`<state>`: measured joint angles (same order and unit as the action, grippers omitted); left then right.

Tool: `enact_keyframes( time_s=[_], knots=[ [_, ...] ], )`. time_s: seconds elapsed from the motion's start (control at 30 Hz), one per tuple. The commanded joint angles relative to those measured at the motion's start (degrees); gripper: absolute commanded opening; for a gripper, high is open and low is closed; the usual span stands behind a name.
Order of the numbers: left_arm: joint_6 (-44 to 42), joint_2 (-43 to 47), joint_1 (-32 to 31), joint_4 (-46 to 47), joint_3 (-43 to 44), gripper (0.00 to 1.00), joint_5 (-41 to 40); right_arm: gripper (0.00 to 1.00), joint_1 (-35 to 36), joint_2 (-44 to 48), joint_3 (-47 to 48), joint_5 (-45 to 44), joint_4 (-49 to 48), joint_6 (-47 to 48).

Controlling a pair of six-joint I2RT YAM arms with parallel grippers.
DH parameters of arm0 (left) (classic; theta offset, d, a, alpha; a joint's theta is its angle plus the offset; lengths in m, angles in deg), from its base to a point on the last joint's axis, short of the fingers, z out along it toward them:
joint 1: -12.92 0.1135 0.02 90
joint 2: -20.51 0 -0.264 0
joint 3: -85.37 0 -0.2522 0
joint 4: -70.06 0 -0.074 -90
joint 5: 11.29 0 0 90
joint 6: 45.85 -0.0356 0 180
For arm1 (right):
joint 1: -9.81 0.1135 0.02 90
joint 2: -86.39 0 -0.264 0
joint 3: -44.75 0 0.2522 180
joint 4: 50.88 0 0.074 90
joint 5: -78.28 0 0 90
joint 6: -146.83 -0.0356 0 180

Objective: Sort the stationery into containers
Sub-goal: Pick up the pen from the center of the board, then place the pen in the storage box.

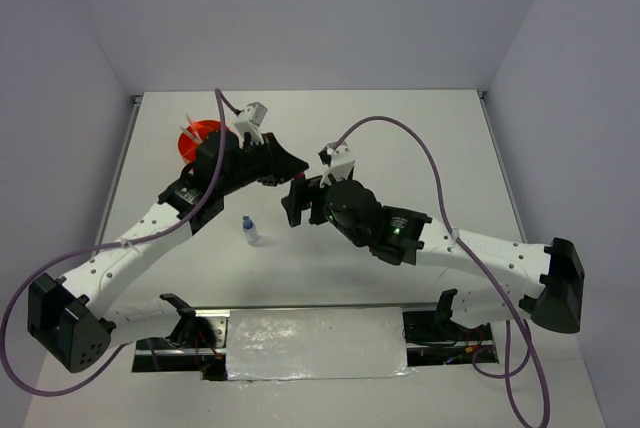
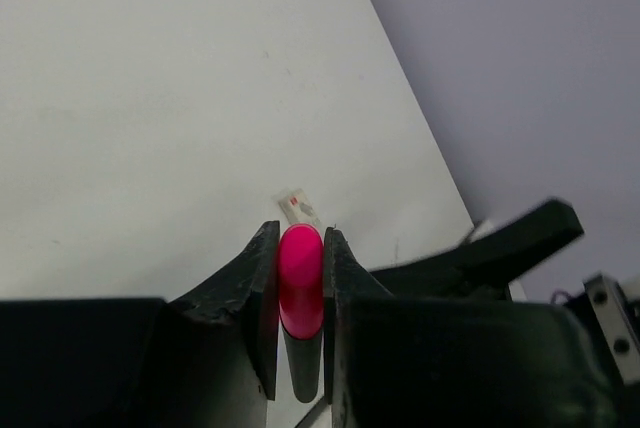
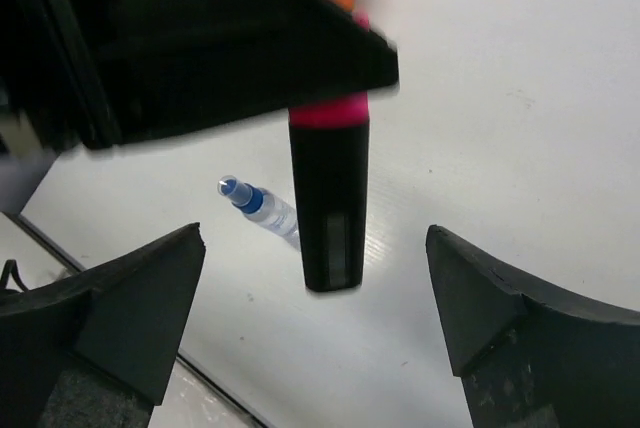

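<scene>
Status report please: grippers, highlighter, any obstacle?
Left gripper shut on pink-capped highlighter, off the table. Right gripper open, facing it. Blue-capped bottle lies below, apart.

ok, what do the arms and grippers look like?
The left arm and right arm have white link shells, black joints and bases. The left gripper and right gripper are black with wedge-shaped tips. A purple cable runs along each arm, plus a green light on the right arm.

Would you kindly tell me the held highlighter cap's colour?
Pink highlighter cap, clearest in the left wrist view.
</scene>
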<state>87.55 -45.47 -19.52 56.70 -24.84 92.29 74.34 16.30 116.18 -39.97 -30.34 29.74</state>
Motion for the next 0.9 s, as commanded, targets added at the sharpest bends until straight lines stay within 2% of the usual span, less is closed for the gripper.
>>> enact_keyframes(
  time_s=[0.0,0.07,0.1,0.2,0.23,0.3,0.33,0.43,0.5,0.6,0.87],
  knots=[
    [-7.3,-1.9,-0.2,-7.8,10.0,0.00,-11.9,1.00,-0.2,5.0,-2.5,-1.7,-2.3,0.1],
    [-11.1,-5.1,-0.1,-11.6,14.0,0.00,-20.0,1.00,-0.9,10.3,-4.9,-5.3,-1.4,-1.2],
    [-11.9,-6.3,-0.1,-13.1,15.8,0.00,-29.3,1.00,-1.0,12.5,-7.6,-6.6,-1.3,-2.3],
    [-14.4,-12.4,0.7,-14.5,22.2,0.00,-43.2,1.00,-1.0,21.0,-12.6,-9.6,0.2,-3.1],
    [-15.1,-14.1,1.0,-12.6,24.6,0.00,-51.6,1.00,-1.1,24.7,-13.5,-9.6,0.9,-3.0],
    [-18.0,-19.3,1.3,-9.6,26.8,0.00,-59.6,1.00,-1.2,27.9,-15.0,-10.0,2.6,-3.2],
    [-19.0,-21.4,2.0,-6.6,29.1,0.00,-66.3,1.00,-1.2,30.5,-15.4,-9.9,4.5,-3.3],
    [-23.2,-29.8,4.4,-3.1,34.8,0.00,-76.0,1.00,-1.0,34.8,-16.9,-8.4,7.4,-3.8],
    [-25.7,-35.3,5.7,-0.9,39.1,0.00,-79.9,1.00,-1.2,36.6,-18.8,-5.8,7.7,-3.8],
    [-31.3,-40.1,8.6,9.2,39.1,0.00,-82.6,1.00,-1.1,38.8,-20.5,-4.2,8.7,-4.3],
    [-33.7,-50.3,14.6,16.8,40.3,0.00,-78.8,1.00,-1.2,39.2,-20.2,-0.6,11.1,-2.8]
  ],
)
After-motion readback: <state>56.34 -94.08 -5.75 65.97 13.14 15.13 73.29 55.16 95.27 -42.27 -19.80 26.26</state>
